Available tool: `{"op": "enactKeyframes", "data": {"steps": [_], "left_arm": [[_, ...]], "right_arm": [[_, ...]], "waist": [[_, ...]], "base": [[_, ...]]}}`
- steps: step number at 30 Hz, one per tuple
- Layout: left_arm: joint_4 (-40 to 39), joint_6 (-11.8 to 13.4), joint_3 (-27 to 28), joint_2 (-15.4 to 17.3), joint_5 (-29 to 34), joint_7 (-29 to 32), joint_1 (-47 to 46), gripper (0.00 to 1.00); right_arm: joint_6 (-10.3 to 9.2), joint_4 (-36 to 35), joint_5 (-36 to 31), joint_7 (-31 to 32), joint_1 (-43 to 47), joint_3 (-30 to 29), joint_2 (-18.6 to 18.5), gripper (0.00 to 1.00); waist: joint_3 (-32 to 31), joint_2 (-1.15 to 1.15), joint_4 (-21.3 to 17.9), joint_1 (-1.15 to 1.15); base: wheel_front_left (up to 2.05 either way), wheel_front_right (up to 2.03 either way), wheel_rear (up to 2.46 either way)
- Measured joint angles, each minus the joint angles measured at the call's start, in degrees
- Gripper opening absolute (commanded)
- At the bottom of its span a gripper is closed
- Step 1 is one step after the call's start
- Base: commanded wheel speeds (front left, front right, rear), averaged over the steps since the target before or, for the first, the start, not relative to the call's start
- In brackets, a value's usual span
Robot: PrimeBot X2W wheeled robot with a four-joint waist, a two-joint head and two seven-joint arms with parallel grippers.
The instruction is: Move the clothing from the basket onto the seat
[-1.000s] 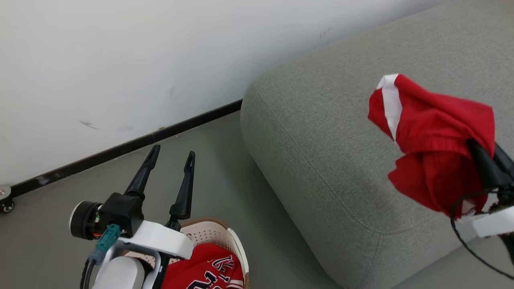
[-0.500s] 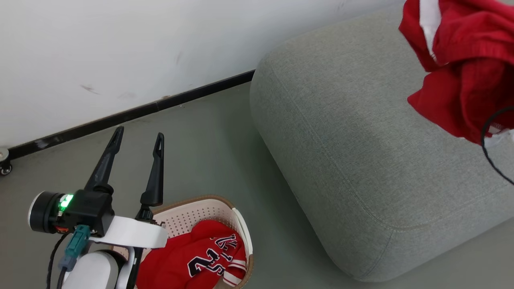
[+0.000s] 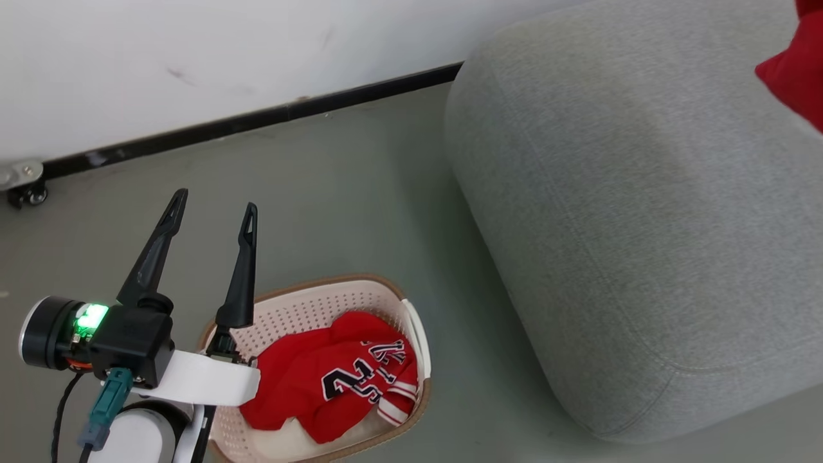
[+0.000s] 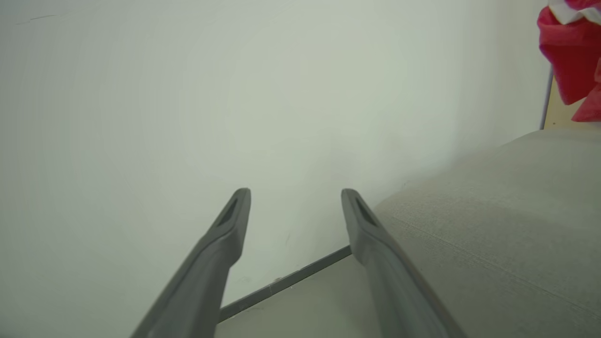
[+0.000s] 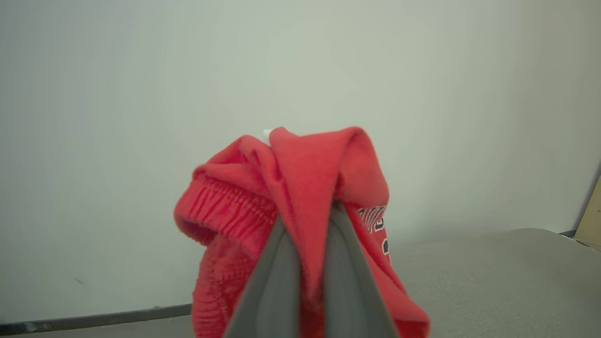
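Note:
The red shorts [image 5: 291, 178] hang bunched from my right gripper [image 5: 310, 220], which is shut on the cloth and holds it in the air over the grey seat [image 5: 493, 272]. In the head view a corner of the shorts [image 3: 794, 71] shows at the upper right, above the seat [image 3: 611, 225]. The red jersey [image 3: 341, 379] with black-white lettering lies crumpled in the cream basket [image 3: 321, 286] on the floor left of the seat. My left gripper [image 3: 215, 200] stands open and empty above the basket's left end, pointing toward the wall. The left wrist view shows this gripper [image 4: 296, 195] open, and the shorts [image 4: 570, 56].
A white wall with a black baseboard [image 3: 257, 119] runs behind the floor and the seat. A small caster wheel [image 3: 22, 186] sits at the far left by the wall. A tan panel edge [image 5: 589, 211] stands beyond the seat.
The head camera has shifted, bringing more of the basket into view. The shorts in my right gripper have risen and moved farther over the seat, toward the upper right edge.

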Motion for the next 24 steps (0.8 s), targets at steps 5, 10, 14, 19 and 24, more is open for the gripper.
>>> {"op": "enactKeyframes", "data": {"steps": [5,10,14,19,24], "left_arm": [[-2.76,0.00,-0.53,1.15,0.73,1.75,0.01,1.00],[-5.11,-0.08,-0.66,1.97,1.15,3.47,0.00,1.00],[-6.81,-0.14,-0.86,2.20,1.40,4.30,-0.02,1.00],[-8.13,-0.59,-1.60,2.31,1.40,5.30,-0.18,1.00],[-9.36,-1.09,-2.25,2.36,1.48,6.30,-0.77,1.00]], "right_arm": [[0.00,4.99,0.92,0.32,-3.52,-2.50,-0.93,0.00],[0.00,8.88,0.37,0.32,-5.77,-3.61,-2.18,0.00],[0.00,12.01,-0.57,0.29,-7.78,-4.52,-3.66,0.00],[0.00,14.99,-2.90,-0.53,-8.65,-4.69,-4.48,0.00],[0.00,18.23,-4.23,-2.00,-10.66,-5.61,-4.98,0.00]], "waist": [[1.90,0.00,2.08,0.00],[3.79,0.00,4.03,0.00],[5.31,0.00,5.45,0.00],[7.29,0.00,7.03,0.00],[9.26,0.00,8.40,0.00]], "base": [[0.00,0.00,0.00],[0.00,0.00,0.00],[0.00,0.00,0.00],[0.00,0.00,0.00],[0.00,0.00,0.00]]}}
